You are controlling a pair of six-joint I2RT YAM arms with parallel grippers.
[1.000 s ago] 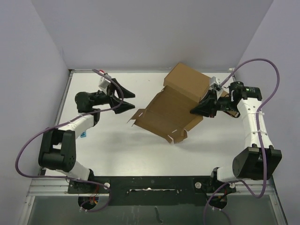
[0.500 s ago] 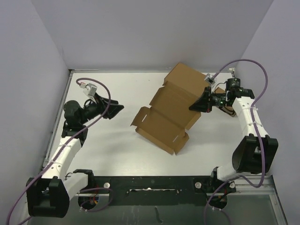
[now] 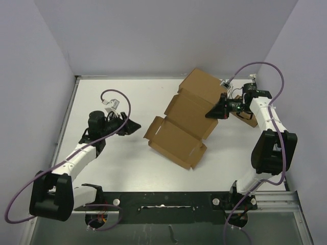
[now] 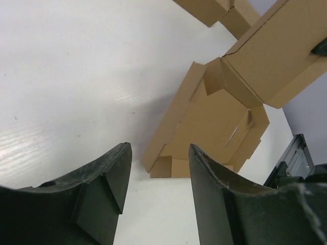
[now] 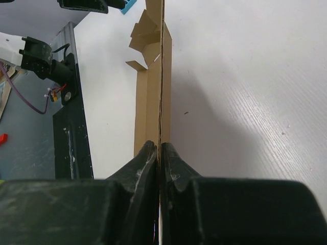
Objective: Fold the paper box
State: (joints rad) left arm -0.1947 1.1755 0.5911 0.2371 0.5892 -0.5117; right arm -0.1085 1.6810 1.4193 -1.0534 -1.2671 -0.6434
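Paper box (image 3: 176, 137) lay opened out on the white surface (image 3: 117, 168), a little right of centre, lid panel tilted up toward the back right. Right gripper (image 3: 213, 113): fingers (image 5: 145, 163) clamped on the right edge of that lid panel; the wrist view showed the cardboard edge-on, pinched between them. Left gripper (image 3: 134, 125) hung over the surface just left of the box, not touching it, fingers (image 4: 110, 173) parted, nothing between them. 1 larger brown box (image 3: 204, 86) sat behind the lid; contact between them could not be told.
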